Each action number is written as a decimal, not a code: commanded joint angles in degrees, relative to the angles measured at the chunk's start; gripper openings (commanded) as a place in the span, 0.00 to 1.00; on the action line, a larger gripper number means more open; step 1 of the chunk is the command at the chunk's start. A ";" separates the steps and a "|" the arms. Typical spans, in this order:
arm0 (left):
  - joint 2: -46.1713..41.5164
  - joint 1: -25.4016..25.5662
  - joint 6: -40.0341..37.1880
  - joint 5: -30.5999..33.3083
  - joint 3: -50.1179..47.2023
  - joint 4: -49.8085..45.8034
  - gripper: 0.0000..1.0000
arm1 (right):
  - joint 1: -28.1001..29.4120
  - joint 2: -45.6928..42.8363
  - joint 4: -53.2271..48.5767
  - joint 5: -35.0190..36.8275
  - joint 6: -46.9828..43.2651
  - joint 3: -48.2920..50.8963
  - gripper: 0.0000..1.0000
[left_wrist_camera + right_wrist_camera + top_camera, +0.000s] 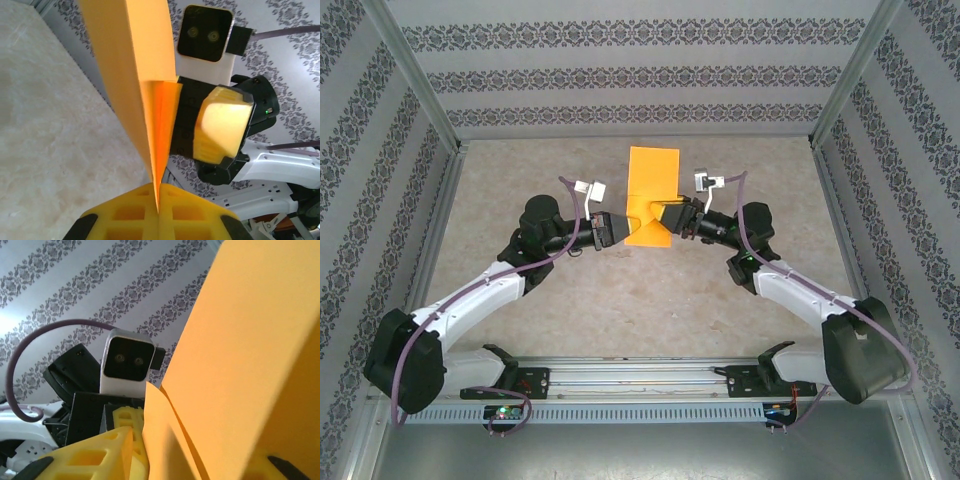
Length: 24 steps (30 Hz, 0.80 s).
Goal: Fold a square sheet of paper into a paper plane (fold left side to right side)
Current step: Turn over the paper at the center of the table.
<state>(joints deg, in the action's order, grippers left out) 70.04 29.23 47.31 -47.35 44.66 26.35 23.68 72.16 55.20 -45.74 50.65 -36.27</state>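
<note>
The square sheet of paper (653,190) is bright orange and folded double, and it hangs above the table between my two grippers. My left gripper (622,228) is shut on its near left edge. In the left wrist view the yellow pads (135,215) meet on the paper's thin edge (156,165). My right gripper (666,214) reaches in from the right. Its jaws stand apart around the paper (250,365), with a gap between the left finger (90,455) and the sheet. Its yellow finger (222,125) sits beside the fold in the left wrist view.
The beige stone-look table (522,319) lies under the paper. Patterned walls (640,75) and metal frame posts (415,70) close in the back and sides. The arms' base rail (640,378) runs along the near edge.
</note>
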 commanded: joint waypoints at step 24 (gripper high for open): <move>18.59 24.68 -8.23 82.24 28.61 -97.61 0.00 | -11.25 -21.14 -67.59 48.32 -22.53 3.66 0.98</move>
<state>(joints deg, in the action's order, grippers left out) 85.84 52.18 29.56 21.37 71.29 -57.52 12.88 50.70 -9.15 -1.26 29.52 -32.38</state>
